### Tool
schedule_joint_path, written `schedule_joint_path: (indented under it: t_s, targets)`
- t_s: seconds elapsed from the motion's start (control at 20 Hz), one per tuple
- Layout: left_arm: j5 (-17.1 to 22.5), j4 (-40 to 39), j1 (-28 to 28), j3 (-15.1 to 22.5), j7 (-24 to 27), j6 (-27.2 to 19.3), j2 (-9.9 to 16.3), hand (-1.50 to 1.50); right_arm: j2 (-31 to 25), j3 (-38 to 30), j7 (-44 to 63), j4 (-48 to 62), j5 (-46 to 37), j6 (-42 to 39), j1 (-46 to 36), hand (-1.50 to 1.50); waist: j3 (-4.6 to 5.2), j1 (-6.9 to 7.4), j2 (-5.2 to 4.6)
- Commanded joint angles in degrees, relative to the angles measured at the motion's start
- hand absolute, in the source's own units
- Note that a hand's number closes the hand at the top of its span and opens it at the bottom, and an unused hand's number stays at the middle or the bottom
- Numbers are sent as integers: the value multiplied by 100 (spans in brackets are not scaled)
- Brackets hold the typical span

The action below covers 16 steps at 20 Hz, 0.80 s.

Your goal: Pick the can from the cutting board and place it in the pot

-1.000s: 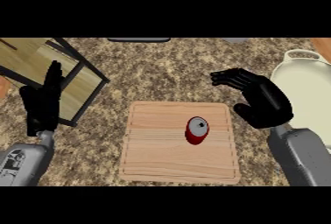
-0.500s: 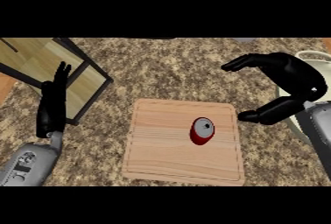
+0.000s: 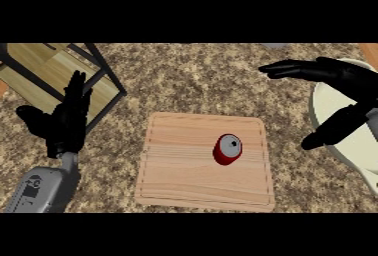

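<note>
Speckled brown stone forms the tabletop (image 3: pixel 192 85), with a wooden cutting board (image 3: pixel 199 185) lying nearest. On the board's middle, toward its right, a red can (image 3: pixel 227 149) stands untouched. Left of the board the left hand (image 3: pixel 65 120) rests open, fingers up. Right of the can and apart from it, the right hand (image 3: pixel 347 85) hovers spread open above the cream pot (image 3: pixel 328 105), whose inside is partly hidden by it.
</note>
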<state>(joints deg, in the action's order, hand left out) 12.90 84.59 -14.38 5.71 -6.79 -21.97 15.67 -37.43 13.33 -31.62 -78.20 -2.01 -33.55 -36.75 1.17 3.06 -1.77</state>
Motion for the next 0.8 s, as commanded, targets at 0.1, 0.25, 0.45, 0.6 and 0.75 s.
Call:
schedule_joint_path:
  t_s: [0.1, 0.25, 0.45, 0.6, 0.75]
  targets:
    - [120, 178, -405, -52, 532, 560, 158, 0, -338, 942, -629, -59, -1250, -199, -354, -150, -115, -105, 124]
    - [292, 236, -214, -202, 646, 824, 317, 0, -183, 1157, -614, 182, -1519, 93, -453, -150, -115, -112, 143]
    - [348, 7, -279, -295, 769, 877, 295, 0, 72, 1752, -584, 316, -2080, 405, -363, -150, -117, -186, 137]
    - [431, 139, -299, -364, 573, 949, 454, 0, 245, 1748, -301, 523, -2111, 425, -495, -150, -118, -213, 159]
    - [459, 228, -164, -347, 715, 967, 409, 0, 567, 2015, 65, 609, -2291, 338, -574, -150, -116, -203, 172]
